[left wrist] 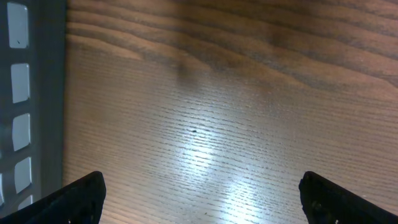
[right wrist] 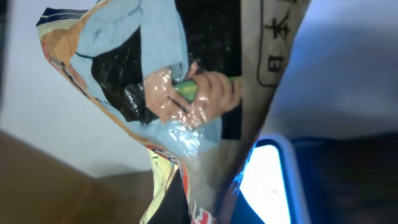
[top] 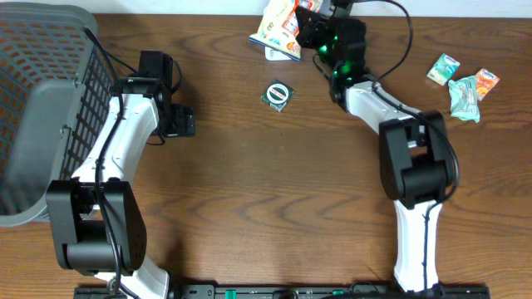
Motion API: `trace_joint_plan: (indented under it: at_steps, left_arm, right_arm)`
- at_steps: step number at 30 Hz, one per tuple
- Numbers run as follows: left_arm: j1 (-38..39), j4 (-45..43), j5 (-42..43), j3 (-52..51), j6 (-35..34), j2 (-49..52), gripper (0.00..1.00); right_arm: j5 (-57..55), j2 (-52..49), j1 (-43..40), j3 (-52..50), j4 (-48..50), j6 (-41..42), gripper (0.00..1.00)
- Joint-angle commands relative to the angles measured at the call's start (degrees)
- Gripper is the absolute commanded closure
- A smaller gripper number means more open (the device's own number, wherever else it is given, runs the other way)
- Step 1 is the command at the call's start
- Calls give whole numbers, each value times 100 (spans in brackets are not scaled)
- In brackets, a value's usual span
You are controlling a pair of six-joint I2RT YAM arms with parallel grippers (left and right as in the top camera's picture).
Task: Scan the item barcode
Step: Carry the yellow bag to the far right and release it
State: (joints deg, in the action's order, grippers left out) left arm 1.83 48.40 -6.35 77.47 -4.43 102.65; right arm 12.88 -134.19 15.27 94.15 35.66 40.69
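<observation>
here, right arm (top: 376, 101) stretched far, right tool (top: 300, 30) pinching snack packet (top: 278, 26), left tool (left wrist: 200, 200) spread

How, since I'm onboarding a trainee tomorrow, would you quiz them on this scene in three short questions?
1. True or false: the left gripper holds a packet.
2. What is the right gripper shut on? A: the snack bag. B: a bottle. C: a spoon.
3. On which of the robot's sides does the basket stand?

Key
1. False: its jaws stand open over bare wood.
2. A.
3. Its left.
</observation>
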Motion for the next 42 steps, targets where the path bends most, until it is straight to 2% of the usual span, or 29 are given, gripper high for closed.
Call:
trace_joint_plan:
  at_steps: [1, 11, 15, 19, 27, 32, 35, 36, 37, 39, 40, 42]
  left_arm:
    - [-4, 17, -37, -17, 33, 4, 2]
    - [-4, 17, -37, -17, 33, 4, 2]
    - [-4, 17, -37, -17, 33, 4, 2]
    - [-4, 17, -37, -17, 33, 4, 2]
    - [-4, 17, -37, -17, 33, 4, 2]
    - [-4, 17, -37, -17, 33, 4, 2]
    - [-4, 17, -35, -17, 33, 4, 2]
    - [-4, 17, -35, -17, 33, 4, 3]
    - [-4, 17, -37, -17, 33, 4, 2]
    - [-4, 17, -37, -17, 33, 4, 2]
    - [-4, 17, -37, -17, 33, 4, 2]
    - [-4, 17, -35, -17, 33, 4, 3]
  right_arm:
    - [-273, -238, 79, 643, 87, 258, 99]
    - [-83, -358, 48, 1099, -74, 238, 99]
    - [-59, -105, -144, 1169, -319, -297, 99]
    - [-356, 446, -560, 1172, -1543, -824, 99]
    - [-905, 1626, -1790, 1172, -4295, -2531, 99]
    - [-1467, 1816, -2437, 1172, -5724, -3477, 99]
    - [-2059, 1781, -2758, 1169, -6373, -3609, 96]
    - [-2188, 1768, -2835, 1169, -6505, -3611, 93]
    - [-2328, 1700, -3012, 1169, -6723, -3615, 74]
    - [-2260, 1641, -3143, 1169, -6900, -3674, 29]
    - [-2256, 1641, -3180, 1169, -6964, -3672, 16]
    - [-2240, 1641, -3220, 1169, -7069, -3672, 2]
